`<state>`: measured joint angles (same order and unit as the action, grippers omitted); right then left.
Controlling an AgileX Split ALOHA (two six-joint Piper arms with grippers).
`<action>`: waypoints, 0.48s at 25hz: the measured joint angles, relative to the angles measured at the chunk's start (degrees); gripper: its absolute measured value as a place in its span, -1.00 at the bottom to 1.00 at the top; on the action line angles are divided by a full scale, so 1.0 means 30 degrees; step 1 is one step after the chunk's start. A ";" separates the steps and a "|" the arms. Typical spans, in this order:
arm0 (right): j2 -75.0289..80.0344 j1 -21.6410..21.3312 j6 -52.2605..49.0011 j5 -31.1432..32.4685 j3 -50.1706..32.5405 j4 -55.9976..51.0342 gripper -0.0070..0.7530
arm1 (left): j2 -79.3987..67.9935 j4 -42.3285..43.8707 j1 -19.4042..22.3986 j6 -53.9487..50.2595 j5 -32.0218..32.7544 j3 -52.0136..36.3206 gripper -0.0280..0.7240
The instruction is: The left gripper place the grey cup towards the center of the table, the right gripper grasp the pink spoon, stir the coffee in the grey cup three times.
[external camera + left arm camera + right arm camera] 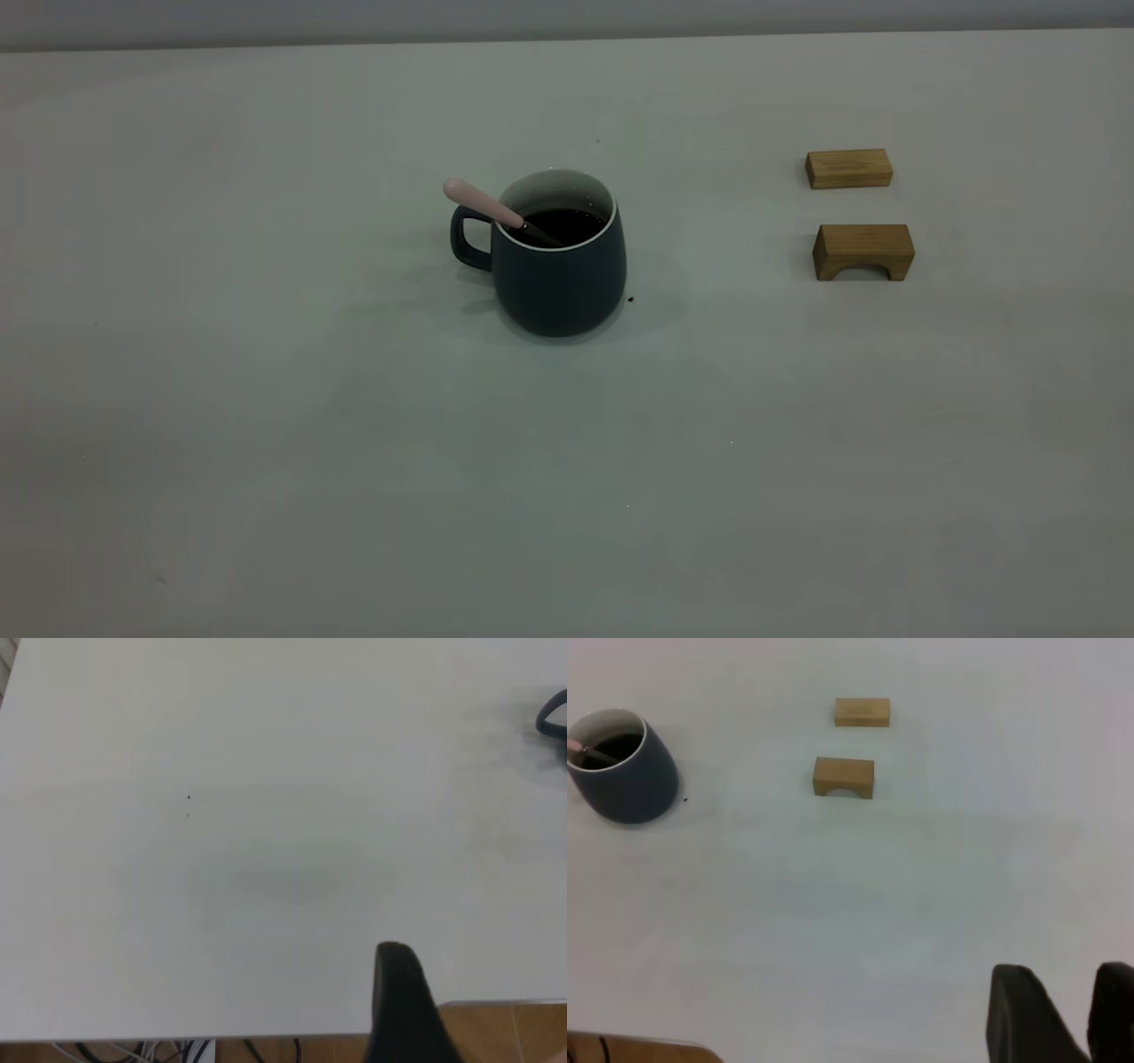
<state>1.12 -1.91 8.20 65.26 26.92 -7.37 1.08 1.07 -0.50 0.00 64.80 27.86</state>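
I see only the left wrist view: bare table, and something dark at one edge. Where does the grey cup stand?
Observer: The grey cup stands upright near the middle of the table, with no gripper touching it.
Operator: And the pink spoon?
Observer: The pink spoon sits in the cup, leaning over the rim on the handle side, its lower end in the coffee.
Operator: Is the right gripper close to it?
Observer: No. The right gripper is open over bare table, well apart from the cup.
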 joint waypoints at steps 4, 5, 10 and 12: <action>-0.0004 0.0657 0.0000 0.0000 0.0000 0.0372 -0.38 | 0.0000 0.0000 0.0000 0.0000 0.0000 0.0000 0.42; -0.0004 0.0700 0.0000 0.0000 0.0000 0.0391 -0.37 | 0.0000 0.0000 0.0000 0.0000 0.0000 0.0000 0.42; -0.0004 0.0868 0.0000 -0.0007 0.0000 0.0413 -0.36 | 0.0000 0.0000 0.0000 0.0000 0.0000 0.0000 0.42; -0.0004 0.0868 0.0000 -0.0007 0.0000 0.0413 -0.36 | 0.0000 0.0000 0.0000 0.0000 0.0000 0.0000 0.42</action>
<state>1.10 0.69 8.20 65.24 26.92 -6.13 1.08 1.07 -0.50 0.00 64.80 27.86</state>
